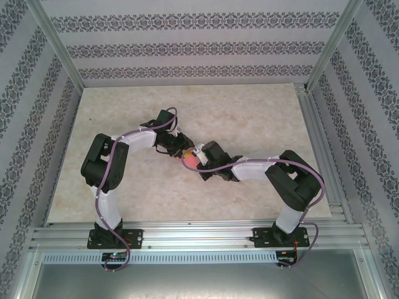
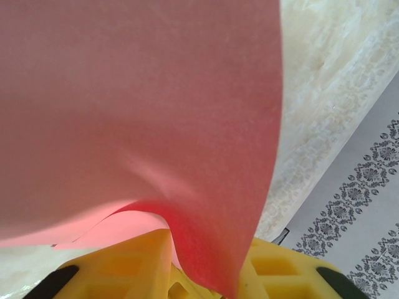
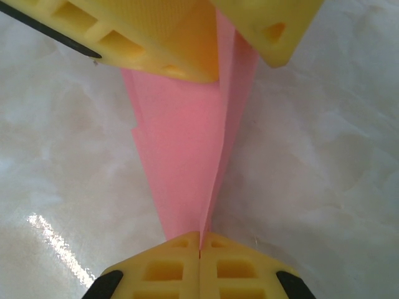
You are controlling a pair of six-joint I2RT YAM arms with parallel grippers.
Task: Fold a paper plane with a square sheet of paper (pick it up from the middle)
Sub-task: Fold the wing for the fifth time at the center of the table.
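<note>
Well, right pincer (image 3: 199,249): clenched on the narrow tip of the paper plane (image 3: 187,162), its two fingers flat together with the paper's edge caught between them
Left pincer (image 3: 237,65): its yellow fingers stood on either side of the plane's wider end; I could not tell whether they pinched the paper or merely flanked it
Paper plane: stretched between my two pincers over the middle of the table (image 1: 249,118), a slim pink wedge with a lengthwise crease and one loose layer bulging toward my left wrist
Step in hand: by my judgement, taking a second hold so the crease could be pressed
How to do it well: I needed a firm hold on the tip, the left fingers square across the crease rather than on one flap, and the layers lined up first
Risk: thin paper could slip or tear under any pull
</note>
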